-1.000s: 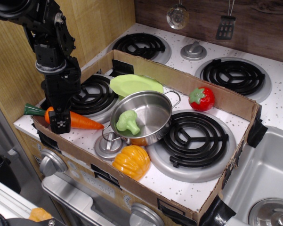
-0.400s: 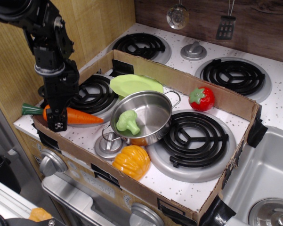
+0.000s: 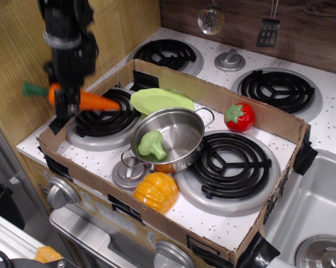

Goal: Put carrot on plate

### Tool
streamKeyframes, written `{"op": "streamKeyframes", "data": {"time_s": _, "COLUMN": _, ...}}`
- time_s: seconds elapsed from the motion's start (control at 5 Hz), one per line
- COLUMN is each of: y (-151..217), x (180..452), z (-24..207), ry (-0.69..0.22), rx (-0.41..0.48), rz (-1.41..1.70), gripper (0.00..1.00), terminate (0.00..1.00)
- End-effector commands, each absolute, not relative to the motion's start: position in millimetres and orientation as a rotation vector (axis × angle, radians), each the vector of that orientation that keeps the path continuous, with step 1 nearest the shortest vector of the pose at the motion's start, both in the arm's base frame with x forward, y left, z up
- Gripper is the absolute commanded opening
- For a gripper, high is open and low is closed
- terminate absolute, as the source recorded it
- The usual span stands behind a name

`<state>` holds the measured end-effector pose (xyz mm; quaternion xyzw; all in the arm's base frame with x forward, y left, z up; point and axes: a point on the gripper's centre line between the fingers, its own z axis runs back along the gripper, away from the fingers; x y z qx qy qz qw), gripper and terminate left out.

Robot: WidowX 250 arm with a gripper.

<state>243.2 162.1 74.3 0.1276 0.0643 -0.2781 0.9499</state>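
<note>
1. The end effector (image 3: 67, 106) is clenched on the carrot (image 3: 84, 100), gripping it near the thick end.
2. The carrot hangs in the air above the left front burner (image 3: 103, 120), lying roughly level, with its green stem (image 3: 33, 89) pointing toward 9 o'clock and its tip toward 3 o'clock.
3. The plate (image 3: 159, 100) lies inside the cardboard tray (image 3: 257, 114), at 3 o'clock from the carrot tip and only a small gap away from it.
4. The steel pot (image 3: 173, 139) sits just at 6 o'clock of the plate and holds a broccoli (image 3: 151, 145).
5. A pumpkin (image 3: 156, 191) rests at 6 o'clock of the pot; a strawberry (image 3: 239, 117) lies at 3 o'clock of the plate.
</note>
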Motion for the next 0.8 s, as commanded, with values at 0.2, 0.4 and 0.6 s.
{"op": "streamKeyframes", "data": {"time_s": 0.2, "y": 125, "x": 301, "z": 142, "ry": -0.047, "rx": 0.311, "rz": -0.678, "gripper": 0.00, "terminate": 0.00}}
{"op": "streamKeyframes", "data": {"time_s": 0.4, "y": 113, "x": 314, "z": 130, "ry": -0.068, "rx": 0.232, "rz": -0.804, "gripper": 0.00, "terminate": 0.00}}
{"op": "streamKeyframes", "data": {"time_s": 0.6, "y": 101, "x": 325, "z": 118, "ry": -0.120, "rx": 0.232, "rz": -0.961, "gripper": 0.00, "terminate": 0.00}}
